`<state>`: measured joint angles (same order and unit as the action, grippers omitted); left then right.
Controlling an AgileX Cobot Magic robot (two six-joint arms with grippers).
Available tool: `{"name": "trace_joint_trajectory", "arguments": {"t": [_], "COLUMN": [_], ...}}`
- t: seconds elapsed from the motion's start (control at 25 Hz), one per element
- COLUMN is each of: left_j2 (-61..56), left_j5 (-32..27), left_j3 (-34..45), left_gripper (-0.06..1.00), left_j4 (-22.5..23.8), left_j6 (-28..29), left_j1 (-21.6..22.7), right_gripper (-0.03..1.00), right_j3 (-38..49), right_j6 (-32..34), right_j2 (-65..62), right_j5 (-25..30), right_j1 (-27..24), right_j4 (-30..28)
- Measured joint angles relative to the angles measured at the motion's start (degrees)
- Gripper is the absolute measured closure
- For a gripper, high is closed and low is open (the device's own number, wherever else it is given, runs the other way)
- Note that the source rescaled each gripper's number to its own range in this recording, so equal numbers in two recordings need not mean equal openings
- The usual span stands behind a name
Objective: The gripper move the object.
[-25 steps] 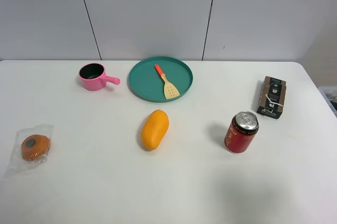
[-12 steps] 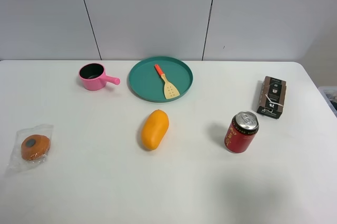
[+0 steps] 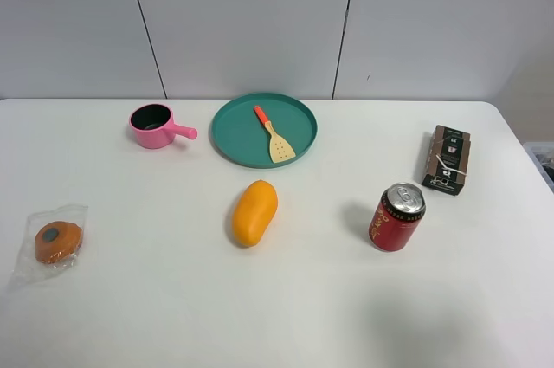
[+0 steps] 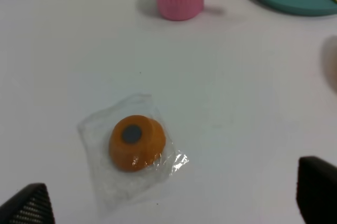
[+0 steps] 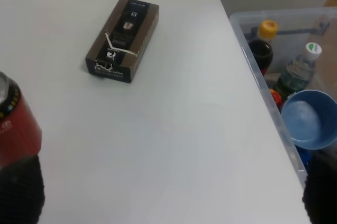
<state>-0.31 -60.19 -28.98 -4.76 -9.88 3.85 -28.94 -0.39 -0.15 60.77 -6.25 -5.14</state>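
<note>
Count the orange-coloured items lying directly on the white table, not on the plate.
2. The oval fruit lies near the table's middle, in front of the green plate. The wrapped orange disc lies at the left edge. None seems hidden.

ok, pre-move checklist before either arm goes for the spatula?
1. Spatula location: lies on the green plate, handle toward the back wall. ok
2. Spatula unobstructed: nothing on or over it. ok
3. Left pincer state: fingertips show far apart, nothing between them; open and empty. ok
4. Right pincer state: dark tips at the frame's corners, wide apart, holding nothing. ok
5. Path from the left: pink pot sits beside the plate, apart from it. ok
6. Path from the right: can stands upright between that arm and the plate; clearance cannot tell.
</note>
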Motion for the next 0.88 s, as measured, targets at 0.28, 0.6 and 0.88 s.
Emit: {"name": "trace_joint_trajectory", "arguments": {"t": [0.28, 0.6, 0.88], "left_j2": [0.0, 0.0, 0.0], "left_j5": [0.0, 0.0, 0.0], "left_j3": [0.0, 0.0, 0.0], "left_gripper": [-0.06, -0.06, -0.06], "left_j4": [0.0, 0.0, 0.0], "left_j6": [0.0, 0.0, 0.0], "left_j1": [0.0, 0.0, 0.0], "right_gripper": [-0.03, -0.03, -0.03], "right_j3": [0.0, 0.0, 0.0], "right_j6": [1.2, 1.2, 1.2], "right_j2": [0.0, 0.0, 0.0], "right_j5": [0.0, 0.0, 0.0], "right_j1": [0.0, 0.0, 0.0], "right_j4": [-0.4, -0.4, -0.4]}}
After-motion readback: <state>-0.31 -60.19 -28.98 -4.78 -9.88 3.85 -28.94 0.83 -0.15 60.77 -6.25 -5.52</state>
